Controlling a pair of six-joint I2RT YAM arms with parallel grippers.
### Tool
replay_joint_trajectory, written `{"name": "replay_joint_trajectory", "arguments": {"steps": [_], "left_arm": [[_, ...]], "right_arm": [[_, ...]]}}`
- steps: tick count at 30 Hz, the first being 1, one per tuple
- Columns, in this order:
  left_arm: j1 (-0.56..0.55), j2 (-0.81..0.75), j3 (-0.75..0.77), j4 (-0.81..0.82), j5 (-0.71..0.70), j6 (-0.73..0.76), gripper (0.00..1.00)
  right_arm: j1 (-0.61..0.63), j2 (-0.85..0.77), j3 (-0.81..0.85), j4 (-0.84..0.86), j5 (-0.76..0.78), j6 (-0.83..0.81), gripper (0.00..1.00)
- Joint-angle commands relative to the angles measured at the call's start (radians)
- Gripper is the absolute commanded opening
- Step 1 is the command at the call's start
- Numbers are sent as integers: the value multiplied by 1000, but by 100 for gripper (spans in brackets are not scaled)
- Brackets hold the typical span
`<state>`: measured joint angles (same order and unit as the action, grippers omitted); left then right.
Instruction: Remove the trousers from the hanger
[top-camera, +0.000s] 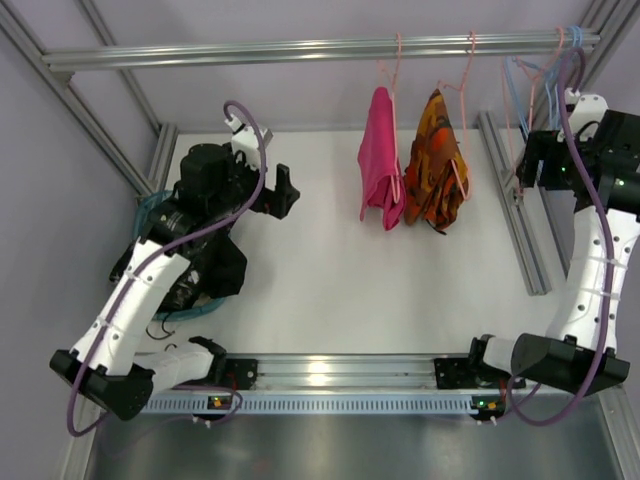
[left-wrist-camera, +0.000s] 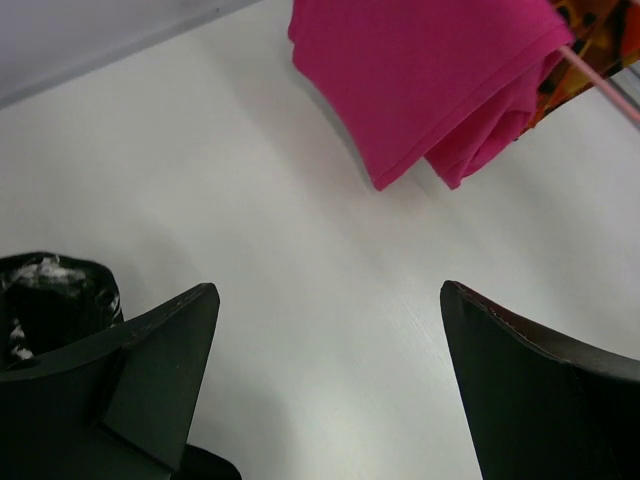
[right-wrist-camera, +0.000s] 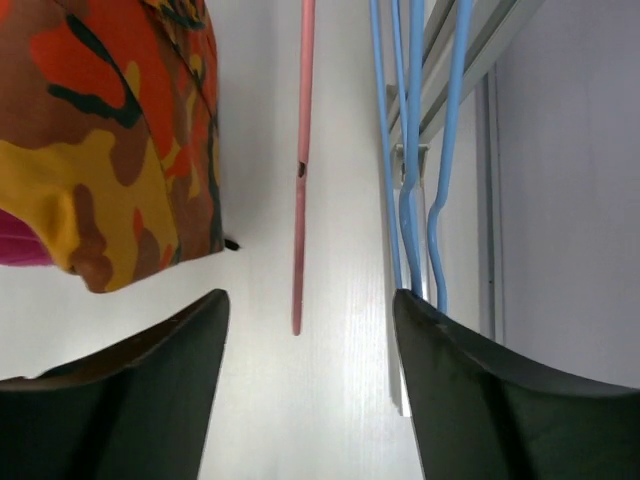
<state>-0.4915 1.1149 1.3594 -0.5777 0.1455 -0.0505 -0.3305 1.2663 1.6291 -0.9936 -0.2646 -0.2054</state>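
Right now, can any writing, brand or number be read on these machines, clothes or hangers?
None readable. No text shows on the white left arm, the white right arm, the magenta-pink fabric garment, the orange camouflage-print garment, or the light-blue wire hangers.
The grey front rail carries only small lights.

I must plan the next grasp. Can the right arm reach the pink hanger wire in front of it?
Probably yes. The right claw is open, and the pink hanger wire hangs ahead, in line with the gap between its fingers, nothing before it. The blue hangers hang close beside, so they might be touched.
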Motion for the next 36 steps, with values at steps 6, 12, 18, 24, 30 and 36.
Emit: {"name": "replay_joint_trajectory", "arguments": {"steps": [6, 12, 18, 24, 30, 36], "left_arm": [[229, 13, -42, -88, 121, -112, 98], [364, -55, -121, -120, 152, -144, 98], [447, -174, -190, -169, 71, -147, 98], [501, -292, -221, -241, 30, -130, 98], [548, -418, -226, -255, -37, -118, 98], [579, -452, -157, -301, 2, -84, 98]], "right_arm": [[-16, -114, 146, -59, 2, -12, 95], [-16, -157, 232, -157, -175, -68, 99], [7, -195, 197, -225, -496, -101, 99], [213, -246, 55, -151, -423, -45, 99], [400, -340, -116, -69, -418, 38, 99], [400, -447, -233, -59, -420, 44, 99]]}}
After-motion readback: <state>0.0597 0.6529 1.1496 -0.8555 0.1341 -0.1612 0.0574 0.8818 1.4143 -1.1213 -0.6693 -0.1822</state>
